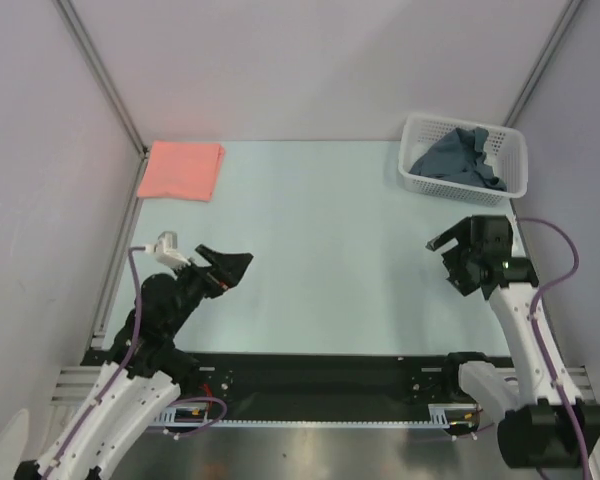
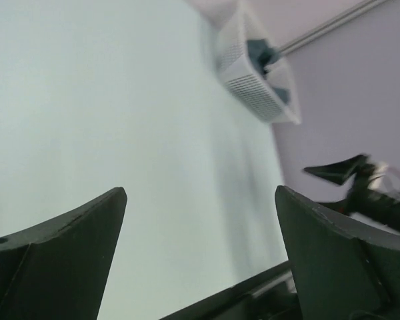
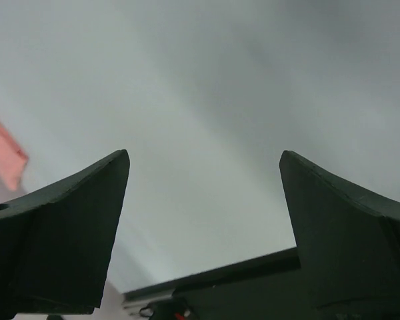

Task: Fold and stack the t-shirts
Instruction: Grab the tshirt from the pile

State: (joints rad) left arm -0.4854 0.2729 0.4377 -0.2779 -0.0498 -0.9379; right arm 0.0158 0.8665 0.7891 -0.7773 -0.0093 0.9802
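The folded salmon-pink t-shirt (image 1: 183, 169) lies well beyond your left gripper (image 1: 230, 263), whose jaws are spread and empty. Your right gripper (image 1: 450, 262) is likewise released. Just past its jaws, the slate-blue t-shirt (image 1: 458, 157) sits bunched in the white mesh basket (image 1: 450, 187). Descend from above and pinch one edge.

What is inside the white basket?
A crumpled blue-grey shirt lies in the basket. The cloth covers the bottom, so anything under it cannot be seen.

A salmon-pink shirt (image 1: 182, 169); slate blue-grey shirt (image 1: 458, 158); white mesh basket (image 1: 450, 188) (fine grid pattern); pale mint-green table (image 1: 320, 250).
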